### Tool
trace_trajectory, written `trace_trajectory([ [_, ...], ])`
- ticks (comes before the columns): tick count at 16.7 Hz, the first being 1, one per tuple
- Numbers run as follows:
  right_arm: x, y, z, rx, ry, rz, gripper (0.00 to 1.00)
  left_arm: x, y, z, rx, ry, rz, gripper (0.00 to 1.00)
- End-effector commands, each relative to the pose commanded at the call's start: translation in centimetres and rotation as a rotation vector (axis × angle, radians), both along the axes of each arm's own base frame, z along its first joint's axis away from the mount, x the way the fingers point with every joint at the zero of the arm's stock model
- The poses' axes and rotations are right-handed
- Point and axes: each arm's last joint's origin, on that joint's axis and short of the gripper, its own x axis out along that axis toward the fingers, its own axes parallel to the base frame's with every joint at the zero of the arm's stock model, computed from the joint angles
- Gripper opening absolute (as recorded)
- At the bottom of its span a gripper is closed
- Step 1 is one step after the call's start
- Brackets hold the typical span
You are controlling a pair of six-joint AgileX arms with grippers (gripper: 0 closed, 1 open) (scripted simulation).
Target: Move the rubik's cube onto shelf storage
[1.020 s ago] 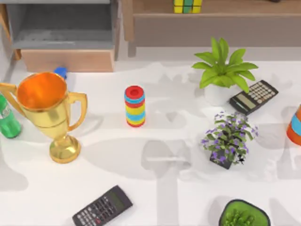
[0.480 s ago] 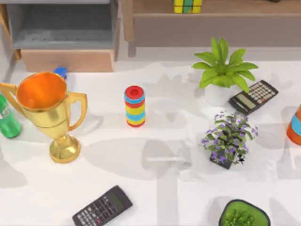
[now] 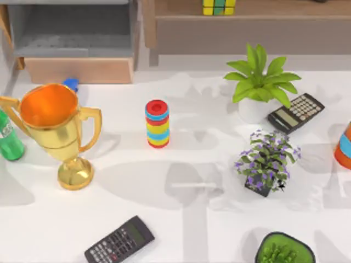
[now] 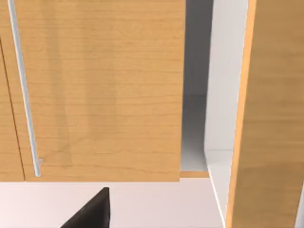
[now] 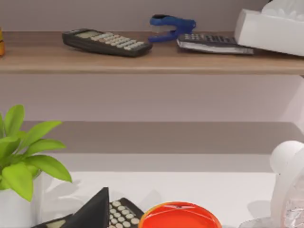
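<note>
Gold trophy (image 3: 55, 129) left of ring stack (image 3: 157, 124).

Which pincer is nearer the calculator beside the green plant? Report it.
Right, probably. The right pincer hangs just by that calculator and the green plant; the left pincer faces the box unit's wooden front, at the table's left.

Yellow-and-green tiled rubik's cube (image 3: 219, 6), light-wood shelf storage (image 3: 263, 7), red-blue-yellow striped ring stack (image 3: 157, 123), gold trophy (image 3: 55, 129).
</note>
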Motion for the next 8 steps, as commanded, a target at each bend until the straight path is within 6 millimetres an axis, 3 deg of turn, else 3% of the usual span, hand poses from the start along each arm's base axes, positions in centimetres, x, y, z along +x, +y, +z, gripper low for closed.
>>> trace_trajectory([
  [8,0.00,0.00,0.00,0.000,0.000,0.000,1.00,0.00,0.00,0.00,0.000,0.000,0.000,0.40],
])
